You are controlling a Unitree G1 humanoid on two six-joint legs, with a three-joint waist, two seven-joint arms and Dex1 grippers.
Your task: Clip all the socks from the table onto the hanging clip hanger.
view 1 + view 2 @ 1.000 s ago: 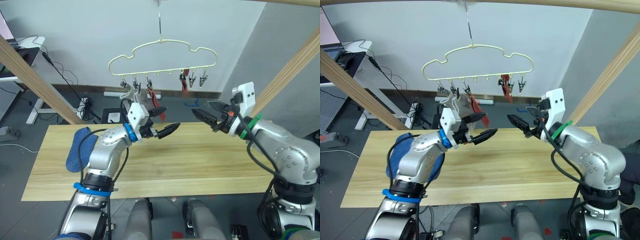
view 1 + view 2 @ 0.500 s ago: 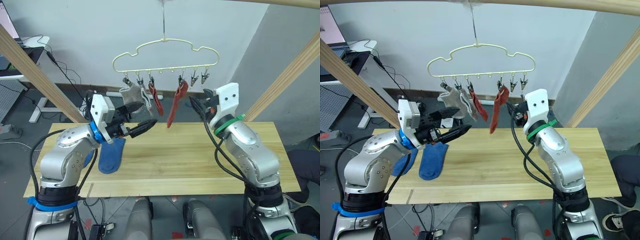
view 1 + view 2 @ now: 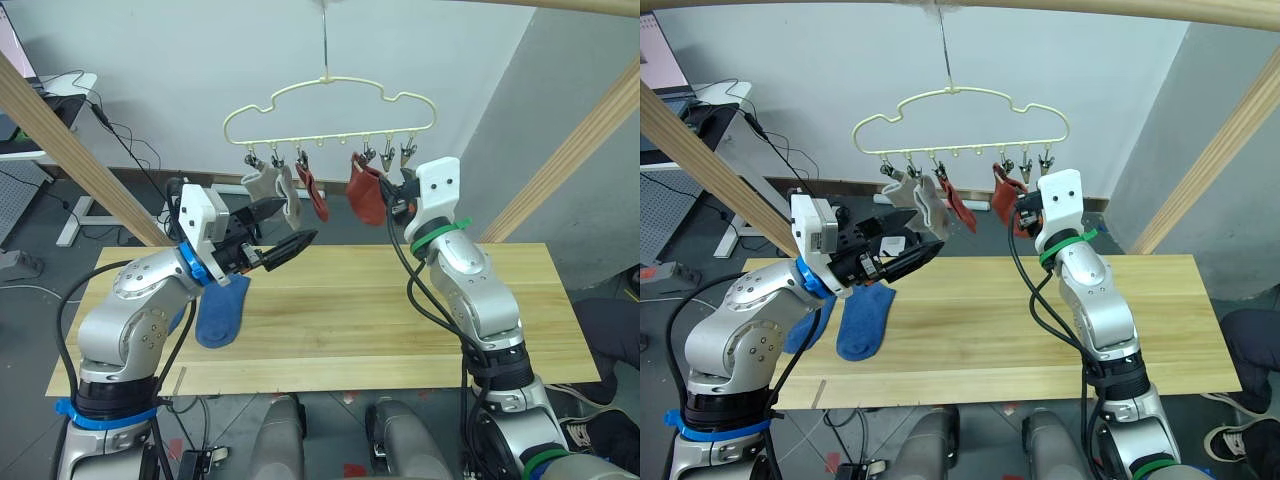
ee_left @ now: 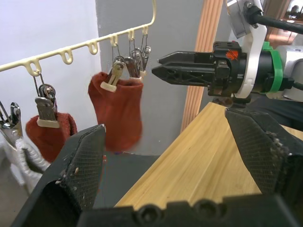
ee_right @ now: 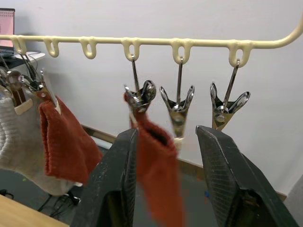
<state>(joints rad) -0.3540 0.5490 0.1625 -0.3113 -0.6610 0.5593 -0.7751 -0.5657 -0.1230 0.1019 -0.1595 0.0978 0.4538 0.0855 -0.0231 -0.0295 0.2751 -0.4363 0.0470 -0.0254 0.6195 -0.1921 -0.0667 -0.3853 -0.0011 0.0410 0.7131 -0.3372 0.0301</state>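
Observation:
The pale-yellow clip hanger [image 3: 330, 82] hangs above the table [image 3: 400, 320]. Two grey socks [image 3: 268, 186] and a rust-red sock [image 3: 316, 197] hang from its left clips. Another rust-red sock [image 3: 367, 190] hangs from a clip further right, beside two empty clips [image 5: 177, 106]. My right gripper [image 4: 156, 65] is level with that sock, just to its right, and nothing is between its narrowly parted jaws. My left gripper [image 3: 295, 222] is wide open and empty below the grey socks. One blue sock [image 3: 220, 310] lies on the table's left part. A second blue sock [image 3: 800, 330] is partly behind my left arm.
Slanted wooden frame poles rise at the left [image 3: 70, 150] and right [image 3: 570, 160] of the table. A desk with cables [image 3: 50, 90] stands at the back left. A person's leg and shoe [image 3: 1245, 440] show at the lower right.
My right gripper has moved to the hanger and its jaws have narrowed. The right rust-red sock, hanging long before, now swings with its broad side showing under its clip. The camera shifted early on.

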